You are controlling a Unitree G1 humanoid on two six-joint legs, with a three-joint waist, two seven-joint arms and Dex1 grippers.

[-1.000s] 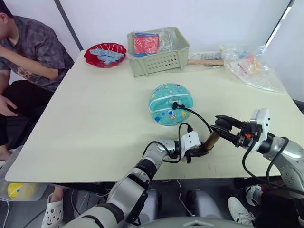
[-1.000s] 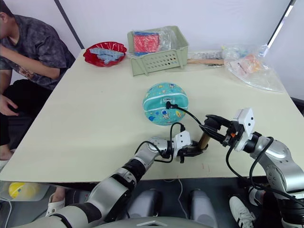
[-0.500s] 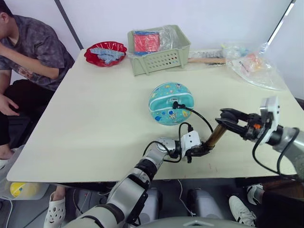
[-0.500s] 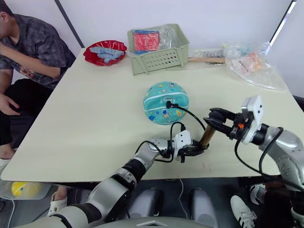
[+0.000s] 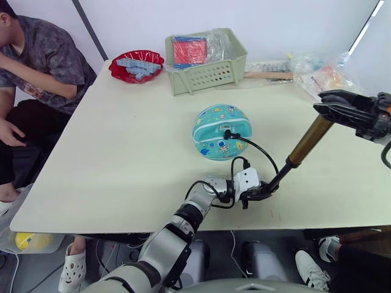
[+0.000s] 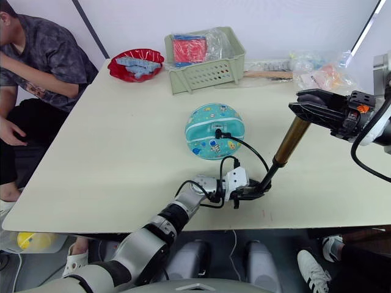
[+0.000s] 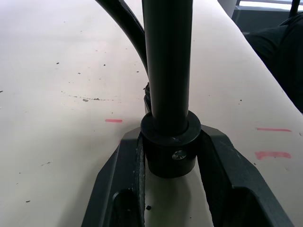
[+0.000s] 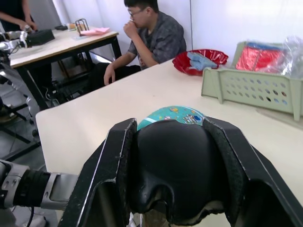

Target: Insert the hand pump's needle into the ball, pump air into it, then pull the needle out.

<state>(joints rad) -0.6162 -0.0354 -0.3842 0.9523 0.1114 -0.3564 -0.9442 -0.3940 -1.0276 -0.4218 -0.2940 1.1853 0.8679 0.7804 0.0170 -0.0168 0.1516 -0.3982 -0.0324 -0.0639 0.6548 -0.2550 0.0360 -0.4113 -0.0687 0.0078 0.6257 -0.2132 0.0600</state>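
Left pincer clamped on pump base near surface edge, right pincer gripping rounded black handle, hose to teal ball beyond.

Hand pump brassy metal, glossy; ball smooth w/ sheen; table matt

Cream bench: ball at centre; far edge holds red bowl, green basket, plastic bags at far right.
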